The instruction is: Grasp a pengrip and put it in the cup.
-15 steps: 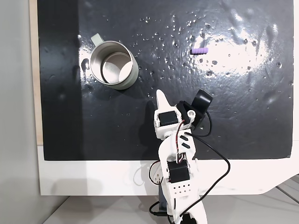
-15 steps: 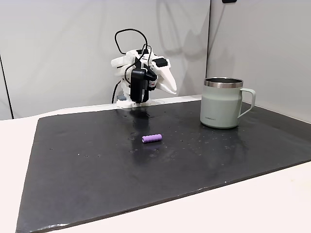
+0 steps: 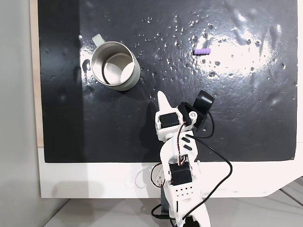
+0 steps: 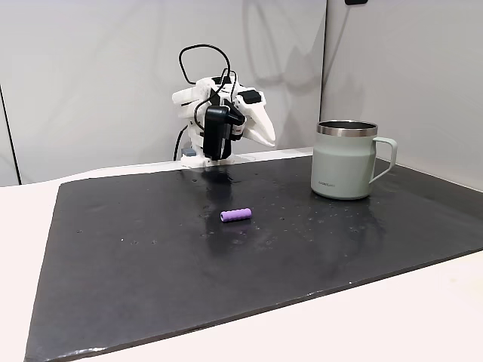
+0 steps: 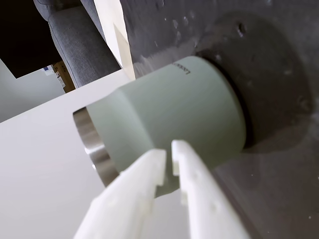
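Note:
The light-purple pengrip (image 3: 202, 50) lies on its side on the black mat, alone in the open (image 4: 235, 215). The silvery-grey cup (image 3: 134, 76) stands upright to its left in the top-down fixed view, with its handle pointing away from the arm; from the side it stands to the right (image 4: 341, 170). My white gripper (image 3: 163, 97) hovers folded close to the arm's base (image 4: 267, 139), well short of both things. In the wrist view the cup's wall (image 5: 174, 104) lies just beyond the fingertips, and the gripper (image 5: 168, 150) is shut with nothing between its fingers.
The black mat (image 3: 71, 118) covers most of the white table (image 3: 94, 179) and is wrinkled and shiny. A black cable (image 3: 222, 161) loops beside the arm's base. A grey wall (image 4: 90, 75) stands behind the arm.
The arm has shifted only very slightly. The pengrip and the cup lie where they were.

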`<action>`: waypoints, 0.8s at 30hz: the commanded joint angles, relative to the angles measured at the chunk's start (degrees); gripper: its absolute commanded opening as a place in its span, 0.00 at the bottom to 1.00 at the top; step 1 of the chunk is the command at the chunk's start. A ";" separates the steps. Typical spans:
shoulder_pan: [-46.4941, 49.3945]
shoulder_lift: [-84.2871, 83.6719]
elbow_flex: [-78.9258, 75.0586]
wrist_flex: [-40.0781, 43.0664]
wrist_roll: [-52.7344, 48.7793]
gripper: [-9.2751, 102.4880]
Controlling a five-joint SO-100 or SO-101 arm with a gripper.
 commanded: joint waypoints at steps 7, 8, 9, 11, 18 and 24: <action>-0.70 0.70 -1.67 3.16 -2.90 0.08; -0.70 0.70 -2.99 4.39 -3.08 0.08; -0.70 0.70 -4.48 5.45 -3.34 0.08; -0.62 0.18 -7.47 7.29 -3.87 0.08; 1.14 -13.54 -21.53 11.60 -4.13 0.08; 4.22 -28.74 -37.09 14.33 -1.85 0.08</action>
